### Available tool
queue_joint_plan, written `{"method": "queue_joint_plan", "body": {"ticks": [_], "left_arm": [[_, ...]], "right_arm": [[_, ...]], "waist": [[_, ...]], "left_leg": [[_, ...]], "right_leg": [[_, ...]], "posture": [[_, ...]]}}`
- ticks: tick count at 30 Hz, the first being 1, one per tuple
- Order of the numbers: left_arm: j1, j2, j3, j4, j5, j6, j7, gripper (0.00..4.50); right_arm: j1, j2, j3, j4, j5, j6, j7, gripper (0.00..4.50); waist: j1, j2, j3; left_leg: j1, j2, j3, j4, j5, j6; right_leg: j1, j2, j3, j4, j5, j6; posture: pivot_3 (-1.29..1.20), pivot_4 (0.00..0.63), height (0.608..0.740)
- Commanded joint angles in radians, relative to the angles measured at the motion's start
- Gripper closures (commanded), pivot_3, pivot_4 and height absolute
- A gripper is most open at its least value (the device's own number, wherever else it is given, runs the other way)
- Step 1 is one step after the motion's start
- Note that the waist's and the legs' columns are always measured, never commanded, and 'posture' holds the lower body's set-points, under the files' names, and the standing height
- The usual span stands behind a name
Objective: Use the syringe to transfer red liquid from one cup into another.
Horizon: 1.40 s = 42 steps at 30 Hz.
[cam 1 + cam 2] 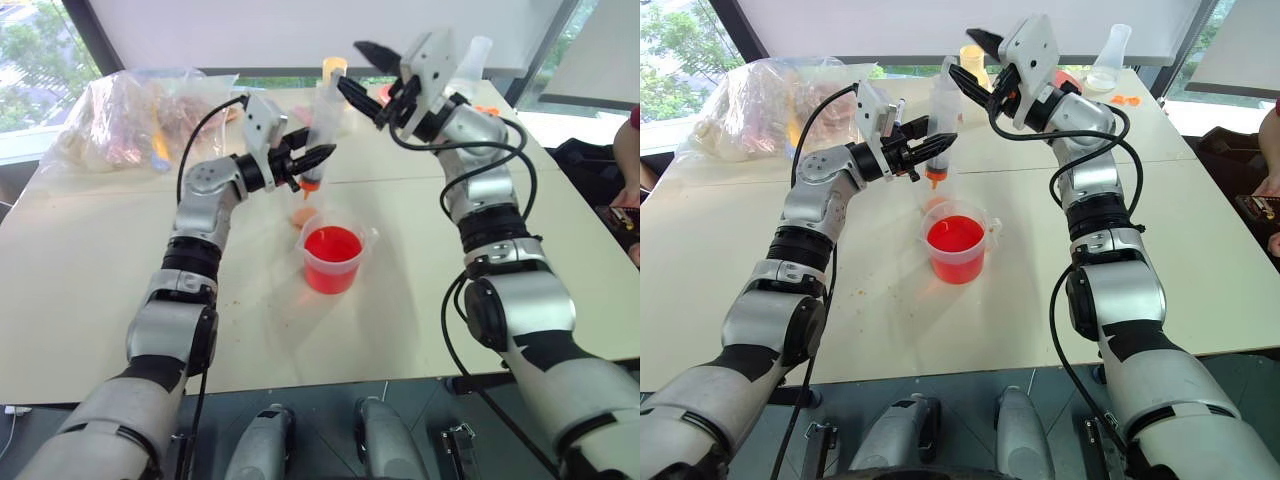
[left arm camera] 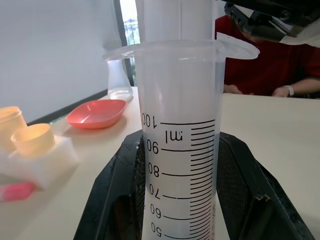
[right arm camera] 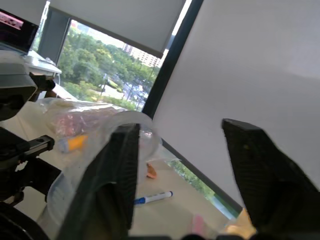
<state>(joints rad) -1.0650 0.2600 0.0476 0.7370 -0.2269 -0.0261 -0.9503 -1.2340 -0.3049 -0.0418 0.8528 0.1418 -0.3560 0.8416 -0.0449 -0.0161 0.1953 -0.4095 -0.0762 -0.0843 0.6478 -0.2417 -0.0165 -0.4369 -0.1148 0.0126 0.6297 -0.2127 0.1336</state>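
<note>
Two grippers at work: left gripper [image 1: 923,150] clenched on the syringe [image 1: 942,110], upright, orange tip just beyond the beaker [image 1: 956,247] of red liquid [image 1: 955,237]. Right gripper [image 1: 977,62] spread beside the plunger top, not yet gripping. Best to push the plunger down to empty the syringe into the small cup.

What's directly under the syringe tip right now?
The syringe tip hangs above table beyond the beaker of red liquid. A small clear cup seems to sit there, partly hidden by the beaker rim.
</note>
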Motion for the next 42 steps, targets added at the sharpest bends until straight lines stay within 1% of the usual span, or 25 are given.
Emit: {"method": "queue_joint_plan", "body": {"ticks": [1, 2, 10, 14, 18, 30, 39, 42], "left_arm": [[-0.008, 0.009, -0.012, -0.074, -0.002, 0.002, -0.011, 3.07], [-0.004, 0.009, -0.013, -0.09, -0.005, 0.009, -0.011, 3.07], [0.009, 0.016, -0.008, -0.152, -0.016, 0.054, 0.001, 3.07], [-0.003, 0.019, 0.018, -0.175, -0.028, 0.066, 0.045, 3.07], [0.003, 0.019, 0.022, -0.209, -0.042, 0.089, 0.051, 3.07], [-0.011, 0.018, 0.033, -0.214, -0.047, 0.101, 0.061, 3.07], [0.012, 0.019, 0.028, -0.244, -0.054, 0.122, 0.047, 3.07], [0.019, 0.02, 0.029, -0.256, -0.055, 0.13, 0.046, 3.07]], "right_arm": [[-0.044, 0.013, 0.002, -0.021, 0.015, -0.019, 0.028, 4.02], [-0.041, 0.015, 0.004, -0.021, 0.014, -0.016, 0.032, 4.45], [-0.02, 0.029, 0.013, -0.022, 0.006, 0.0, 0.043, 4.45], [0.016, 0.047, 0.022, -0.033, 0.004, 0.012, 0.046, 4.45], [0.036, 0.058, 0.026, -0.05, 0.007, 0.024, 0.044, 4.45], [0.083, 0.091, 0.045, -0.083, 0.008, 0.058, 0.051, 4.45], [0.076, 0.076, 0.023, -0.088, 0.017, 0.06, 0.026, 4.45], [0.081, 0.057, 0.008, -0.107, 0.029, 0.07, 0.021, 3.51]], "waist": [[0.0, 0.0, 0.0], [0.0, 0.0, 0.0], [0.0, 0.0, 0.0], [0.0, 0.0, 0.0], [0.0, 0.0, 0.0], [0.0, 0.0, 0.0], [0.0, 0.0, 0.0], [0.0, 0.0, 0.0]], "left_leg": [[0.0, 0.0, 0.0, 0.0, 0.0, 0.0], [0.0, 0.0, 0.0, 0.0, 0.0, 0.0], [0.0, 0.0, 0.0, 0.0, 0.0, 0.0], [0.0, 0.0, 0.0, 0.0, 0.0, 0.0], [0.0, 0.0, 0.0, 0.0, 0.0, 0.0], [0.0, 0.0, 0.0, 0.0, 0.0, 0.0], [0.0, 0.0, 0.0, 0.0, 0.0, -0.001], [0.0, 0.0, 0.0, 0.0, 0.0, 0.0]], "right_leg": [[0.0, 0.0, 0.0, 0.0, 0.0, 0.0], [0.0, 0.0, 0.0, 0.0, 0.0, 0.0], [0.0, 0.0, 0.0, 0.0, 0.0, 0.0], [0.0, 0.0, 0.0, 0.0, 0.0, 0.0], [-0.001, 0.0, 0.001, 0.001, 0.0, 0.0], [-0.001, 0.0, 0.001, 0.001, 0.0, 0.0], [-0.001, 0.0, 0.001, 0.001, 0.0, 0.0], [-0.001, 0.0, 0.001, 0.0, 0.0, 0.0]], "posture": [[0.0, 0.15, 0.74], [0.0, 0.15, 0.74], [0.0, 0.15, 0.74], [0.0, 0.15, 0.74], [0.0, 0.15, 0.74], [0.0, 0.15, 0.74], [0.0, 0.15, 0.74], [0.0, 0.15, 0.74]]}}
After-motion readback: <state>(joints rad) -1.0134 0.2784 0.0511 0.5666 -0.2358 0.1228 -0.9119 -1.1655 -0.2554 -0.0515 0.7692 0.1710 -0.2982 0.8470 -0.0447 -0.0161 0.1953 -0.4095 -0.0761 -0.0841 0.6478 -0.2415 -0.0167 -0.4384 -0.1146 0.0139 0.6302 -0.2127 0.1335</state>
